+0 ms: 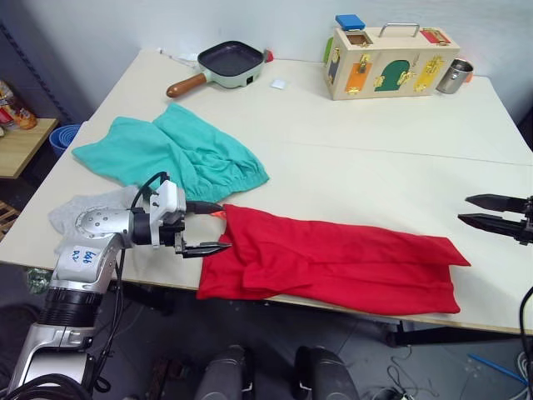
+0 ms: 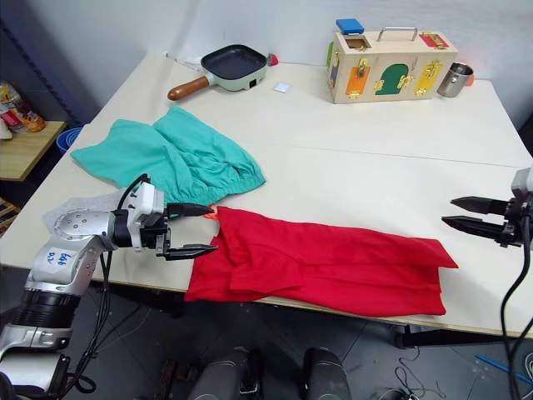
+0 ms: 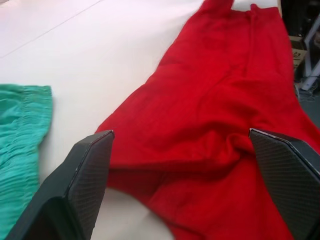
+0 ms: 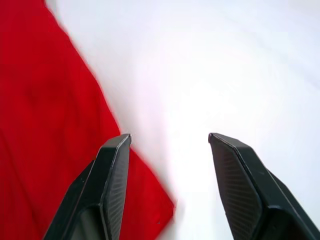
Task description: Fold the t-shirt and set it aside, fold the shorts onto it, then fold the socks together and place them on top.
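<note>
Cream table (image 1: 391, 158), red t-shirt (image 1: 341, 262), teal shorts (image 1: 179, 150)

The one bit of writing in reach of the eye is a small white sticker (image 1: 86, 256) on the upper side of the left arm (image 1: 79, 275) — a few handwritten blue characters, too small and slanted to read. Nothing else on the table (image 1: 375, 150) carries legible lettering.

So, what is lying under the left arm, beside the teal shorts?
A light grey cloth, likely the socks, lies on the table there. The left gripper's arm covers most of it, so one sock or two cannot be told. The shorts lie just behind it.
</note>
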Available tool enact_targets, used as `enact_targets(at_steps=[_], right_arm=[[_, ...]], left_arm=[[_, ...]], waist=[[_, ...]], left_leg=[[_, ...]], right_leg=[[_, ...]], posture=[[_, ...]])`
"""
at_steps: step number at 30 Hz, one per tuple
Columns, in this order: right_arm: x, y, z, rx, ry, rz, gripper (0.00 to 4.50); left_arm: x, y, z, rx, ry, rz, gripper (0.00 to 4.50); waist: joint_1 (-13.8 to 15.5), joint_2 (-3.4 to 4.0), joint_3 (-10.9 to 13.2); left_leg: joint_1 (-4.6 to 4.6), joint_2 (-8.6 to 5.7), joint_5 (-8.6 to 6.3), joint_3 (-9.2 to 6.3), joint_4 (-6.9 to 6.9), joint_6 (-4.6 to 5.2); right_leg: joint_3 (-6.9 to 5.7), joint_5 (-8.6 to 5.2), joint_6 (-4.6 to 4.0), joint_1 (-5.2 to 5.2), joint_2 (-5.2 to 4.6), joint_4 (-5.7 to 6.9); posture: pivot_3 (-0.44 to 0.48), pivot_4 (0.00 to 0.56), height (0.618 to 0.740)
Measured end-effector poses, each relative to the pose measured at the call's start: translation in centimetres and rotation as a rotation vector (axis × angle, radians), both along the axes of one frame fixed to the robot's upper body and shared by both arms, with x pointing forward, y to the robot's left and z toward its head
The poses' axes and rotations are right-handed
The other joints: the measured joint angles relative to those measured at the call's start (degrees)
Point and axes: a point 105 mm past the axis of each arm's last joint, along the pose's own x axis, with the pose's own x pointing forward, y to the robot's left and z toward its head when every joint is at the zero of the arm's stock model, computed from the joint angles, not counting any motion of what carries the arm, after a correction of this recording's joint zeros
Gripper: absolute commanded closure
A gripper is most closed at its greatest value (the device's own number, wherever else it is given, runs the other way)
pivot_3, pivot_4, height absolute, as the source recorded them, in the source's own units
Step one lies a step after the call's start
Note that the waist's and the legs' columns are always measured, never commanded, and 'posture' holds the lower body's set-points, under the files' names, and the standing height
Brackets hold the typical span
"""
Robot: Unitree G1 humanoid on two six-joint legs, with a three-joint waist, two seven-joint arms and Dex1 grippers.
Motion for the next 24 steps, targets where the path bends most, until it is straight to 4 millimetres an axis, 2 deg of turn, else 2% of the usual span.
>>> enact_targets(at_steps=[2, 5, 9, 11, 13, 14, 17, 20, 24], right_arm=[[-0.2, 3.1, -1.5, 0.045, -0.005, 0.082, 3.62], [-0.5, 8.3, -4.0, 0.107, -0.027, 0.162, 4.50], [-0.7, 11.1, -4.5, 0.088, -0.099, 0.142, 4.50], [-0.6, 12.7, -5.9, 0.077, -0.117, 0.129, 4.50], [-0.3, 13.6, -8.3, 0.052, -0.118, 0.062, 4.50], [-0.2, 13.7, -9.2, 0.032, -0.112, 0.038, 4.50], [0.2, 12.4, -10.0, -0.052, -0.136, -0.042, 4.50], [1.0, 10.4, -10.4, -0.085, -0.153, -0.165, 4.50], [2.1, 6.3, -10.6, -0.095, -0.175, -0.353, 4.50]], left_arm=[[0.1, -1.0, 0.1, -0.042, -0.003, 0.004, 0.60], [0.6, -3.5, 0.4, -0.121, -0.014, 0.006, 1.49], [1.7, -5.2, 0.1, -0.143, -0.020, 0.072, 2.80], [2.2, -6.5, -0.3, -0.145, -0.004, 0.099, 3.37], [2.7, -8.1, -1.6, -0.135, 0.039, 0.136, 4.06], [3.0, -8.6, -2.5, -0.120, 0.062, 0.163, 4.36], [3.5, -8.6, -4.8, -0.064, 0.127, 0.242, 4.43], [3.9, -8.3, -5.5, -0.047, 0.135, 0.307, 4.43], [4.4, -7.7, -5.6, -0.031, 0.114, 0.361, 4.43]], waist=[[0.4, -0.17, -0.1], [1.1, -0.14, -0.1], [1.3, -0.24, -0.1], [1.3, -0.35, -0.2], [1.3, -0.35, -0.2], [1.3, -0.33, -0.2], [1.0, -0.33, -0.2], [0.9, -0.33, -0.2], [0.9, -0.30, -0.2]], left_leg=[[-0.05, -0.01, -0.02, -0.09, 0.03, -0.02], [-0.06, -0.10, -0.02, -0.02, 0.05, 0.00], [-0.05, -0.12, 0.00, -0.03, 0.03, 0.01], [-0.04, -0.12, 0.00, -0.04, 0.02, 0.00], [-0.06, -0.16, 0.00, 0.03, 0.02, 0.01], [-0.06, -0.19, 0.02, 0.06, -0.01, 0.04], [-0.03, -0.15, 0.03, 0.10, -0.02, 0.03], [0.03, -0.05, 0.08, 0.10, -0.03, -0.06], [0.20, -0.04, 0.10, 0.12, -0.02, -0.07]], right_leg=[[0.00, 0.00, 0.00, 0.06, 0.03, -0.06], [0.06, 0.01, 0.02, 0.01, 0.01, -0.01], [0.04, 0.01, 0.02, 0.01, 0.05, 0.02], [0.03, 0.01, 0.03, 0.05, 0.09, 0.00], [0.06, 0.00, 0.04, 0.01, 0.09, 0.02], [0.09, 0.00, 0.04, -0.01, 0.09, 0.03], [0.15, 0.00, 0.04, -0.05, 0.24, 0.05], [0.16, 0.00, 0.04, -0.03, 0.21, 0.06], [0.20, 0.00, 0.03, 0.10, 0.17, 0.09]], posture=[[0.000, 0.150, 0.740], [0.000, 0.150, 0.740], [0.000, 0.150, 0.740], [0.000, 0.150, 0.740], [0.000, 0.150, 0.740], [0.000, 0.150, 0.740], [0.000, 0.150, 0.740], [0.000, 0.150, 0.740], [0.000, 0.150, 0.740]])
